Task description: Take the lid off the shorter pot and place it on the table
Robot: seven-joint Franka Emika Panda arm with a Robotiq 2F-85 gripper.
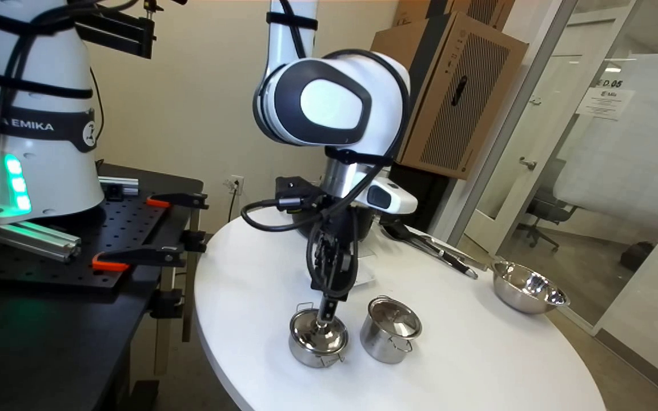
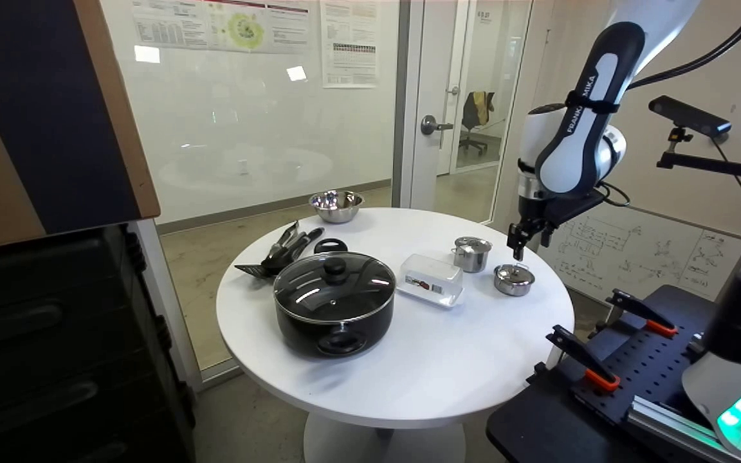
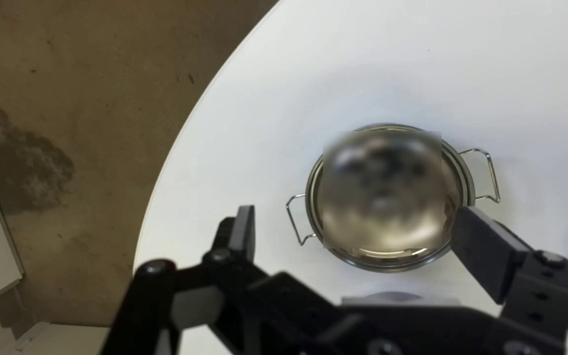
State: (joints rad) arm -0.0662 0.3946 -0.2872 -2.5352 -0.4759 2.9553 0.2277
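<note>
The shorter pot point(image 1: 306, 355) is a small shiny steel pot standing upright on the white round table point(image 1: 466, 348). It also shows in an exterior view point(image 2: 512, 289) near the table's edge. The round steel lid point(image 1: 309, 331) sits on it; in the wrist view the lid point(image 3: 382, 239) fills the pot's top, and its middle is blurred so the knob is not clear there. My gripper point(image 1: 327, 314) points down above the lid. In an exterior view the gripper point(image 2: 531, 247) is a little above the pot. In the wrist view its fingers point(image 3: 355, 211) are wide apart with nothing between them.
The taller steel pot point(image 1: 383, 342), with a lid, stands close beside the shorter pot. A clear plastic box point(image 2: 431, 281), a big black pot point(image 2: 335, 321), black utensils point(image 2: 287, 252) and a steel bowl point(image 2: 336, 207) stand farther off. The table's edge point(image 3: 185, 123) is near the shorter pot.
</note>
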